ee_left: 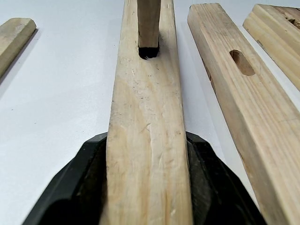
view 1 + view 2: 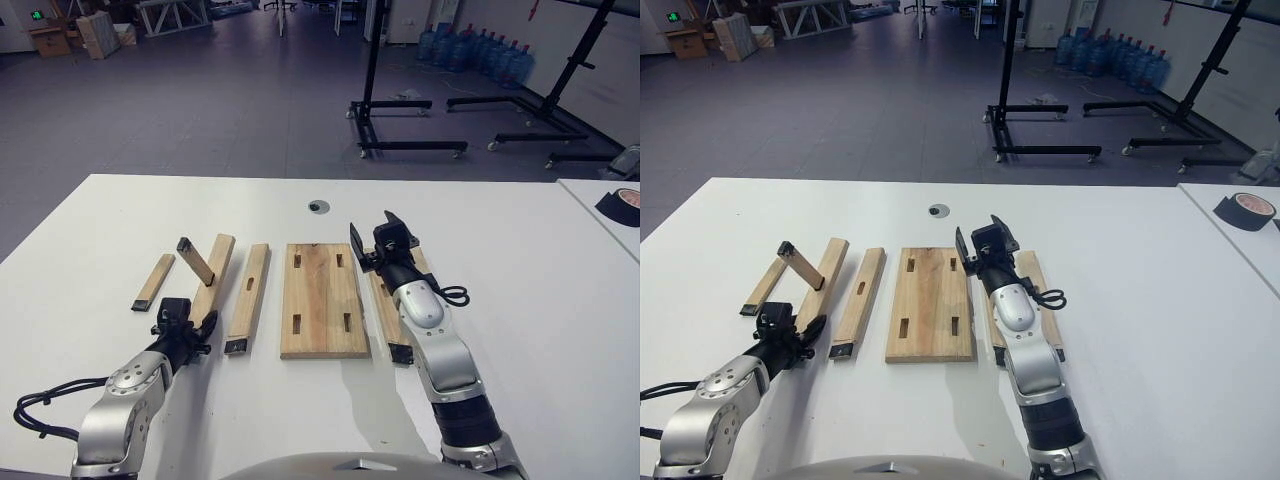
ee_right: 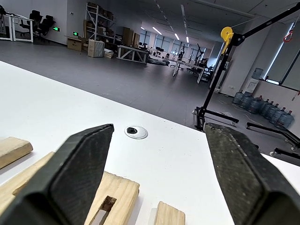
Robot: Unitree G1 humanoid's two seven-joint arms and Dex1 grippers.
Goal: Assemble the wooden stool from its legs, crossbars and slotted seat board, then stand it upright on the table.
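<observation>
Seat board [image 2: 323, 300] lies flat in the middle of the white table [image 2: 520, 300], its long axis running away from the robot and its four slots facing up. To its left a slotted leg [image 2: 248, 295] lies almost parallel to it, and next to that a second leg [image 2: 216, 270] leans a little to the right at its far end. The left gripper [image 2: 188, 323] is closed around the near end of this second leg; in the left wrist view the wood [image 1: 147, 140] sits tightly between the black fingers [image 1: 79, 187]. A crossbar [image 2: 196, 260] stands tilted in the leg's slot, its free end up and to the left, and the left wrist view shows its foot [image 1: 149, 28] going into the hole. A loose short bar [image 2: 155, 279] lies further left. The right gripper [image 2: 372, 232] hangs near the board's far right corner with its fingers spread wide, holding nothing; under that arm lie more wooden pieces [image 2: 381, 300], partly hidden. The right wrist view adds one board slot [image 3: 107, 204] from close up and the round cable hole [image 3: 136, 132] behind it. A tape roll [image 2: 621, 201] sits on the neighbouring table.
</observation>
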